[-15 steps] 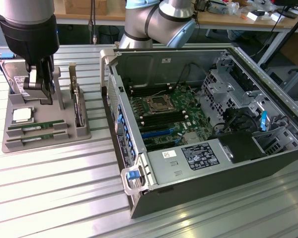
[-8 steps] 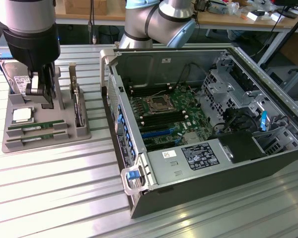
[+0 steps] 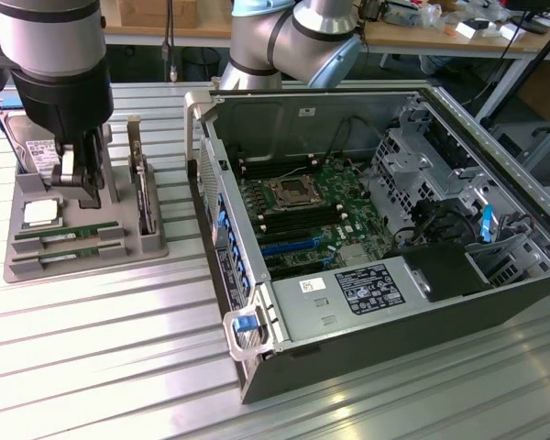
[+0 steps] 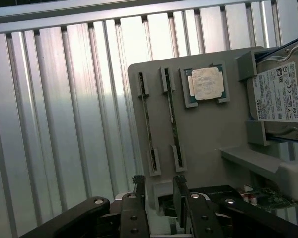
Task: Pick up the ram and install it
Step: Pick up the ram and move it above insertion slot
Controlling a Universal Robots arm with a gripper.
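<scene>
Ram first: from the exterior view I count two sticks seated in the slotted gray tray (image 3: 147, 247) at the exterior view's left. The inner ram stick (image 3: 69, 233) is just beside the CPU (image 3: 39, 213), and the outer ram stick (image 3: 69, 251) runs along the tray's edge, parallel and close to it. My pincer (image 3: 81, 183) hangs over the middle of the tray, between the hard drive (image 3: 35, 151) and a green card (image 3: 144, 197) that stands upright at the tray's other end; its fingers point down and it carries nothing. Well apart, toward the exterior view's right, the open computer case (image 3: 367, 344) rests on the ribbed metal table (image 3: 101, 357), with the motherboard (image 3: 316, 206) exposed and long dark slots on either side of its socket (image 3: 287, 191). On the wrist view I look along the tray (image 4: 208, 134). Both sticks stand on edge in their holders, the inner ram stick (image 4: 173, 124) next to the CPU (image 4: 206, 84), the outer ram stick (image 4: 148, 126) by the tray's rim, and the hard drive (image 4: 280, 94) just past the CPU. The pincer (image 4: 159, 182) has its two fingers (image 4: 138, 198) apart with a plain gap between them, clamped on nothing. Neither fingertip touches a stick, though both sit near the sticks' closest ends.
</scene>
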